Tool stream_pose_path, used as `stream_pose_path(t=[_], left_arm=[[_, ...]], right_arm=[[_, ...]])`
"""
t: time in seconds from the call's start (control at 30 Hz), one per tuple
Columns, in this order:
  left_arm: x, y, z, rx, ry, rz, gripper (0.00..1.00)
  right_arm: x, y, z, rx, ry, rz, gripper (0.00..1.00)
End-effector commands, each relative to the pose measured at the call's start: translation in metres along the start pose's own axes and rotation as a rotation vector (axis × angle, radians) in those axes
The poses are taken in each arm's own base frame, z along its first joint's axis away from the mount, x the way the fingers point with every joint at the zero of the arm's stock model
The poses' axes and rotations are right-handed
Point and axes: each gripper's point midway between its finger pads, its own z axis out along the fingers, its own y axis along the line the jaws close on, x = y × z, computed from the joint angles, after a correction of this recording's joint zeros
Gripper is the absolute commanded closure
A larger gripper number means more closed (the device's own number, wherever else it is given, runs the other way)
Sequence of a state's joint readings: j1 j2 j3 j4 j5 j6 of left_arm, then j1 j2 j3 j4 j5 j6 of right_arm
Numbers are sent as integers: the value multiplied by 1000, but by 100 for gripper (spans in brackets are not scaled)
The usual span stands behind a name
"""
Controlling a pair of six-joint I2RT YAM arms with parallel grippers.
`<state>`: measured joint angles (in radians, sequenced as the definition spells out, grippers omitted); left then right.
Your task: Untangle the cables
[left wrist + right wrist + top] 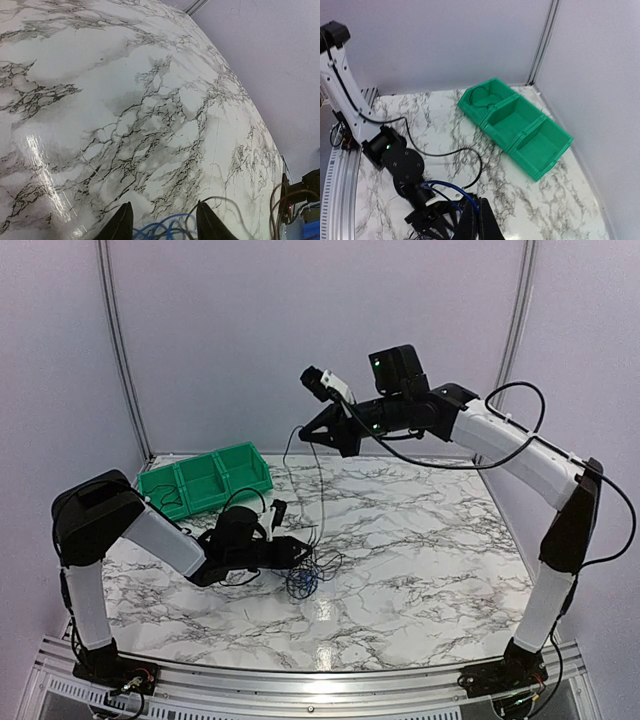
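The cables (pixel 305 580) lie in a small black and blue tangle on the marble table, just in front of my left gripper (pixel 303 558). In the left wrist view its jaws (pixel 164 204) stand apart, and blue and black loops of the cables (pixel 165 231) lie between the fingertips (pixel 123 222). My right gripper (pixel 304 433) is raised high above the table, shut on a thin black cable (pixel 322 490) that hangs down to the tangle. In the right wrist view its fingers (pixel 479 206) are pressed together above the left arm's wrist.
A green three-compartment bin (pixel 240 468) (pixel 540 150) stands at the back left, with a coiled black cable (pixel 482 97) in one end compartment. The left arm's thicker black cable (pixel 470 155) loops over the table. Walls enclose the table at the back and sides.
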<state>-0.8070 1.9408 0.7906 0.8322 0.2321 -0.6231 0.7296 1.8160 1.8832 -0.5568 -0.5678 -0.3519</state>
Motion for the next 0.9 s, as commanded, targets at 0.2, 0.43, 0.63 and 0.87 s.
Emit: stream_pose_path(t=[0.2,0.43,0.63,0.87], left_arm=[[25,13,7,-25,40,-1,57],[5,-1,-14,-22,-25,36,51],[-43,-44,-64,2,-205,224,38],[-107,-88,-112,3,-399,367,33]], right_arm=[[-89,-39,-90,175,-189,-107,100],[-66,-37,-86,154,-155,-73,100],[-41,-30,-75,113,-121,-44,100],[-14,-18,-57,37,-90,5,100]])
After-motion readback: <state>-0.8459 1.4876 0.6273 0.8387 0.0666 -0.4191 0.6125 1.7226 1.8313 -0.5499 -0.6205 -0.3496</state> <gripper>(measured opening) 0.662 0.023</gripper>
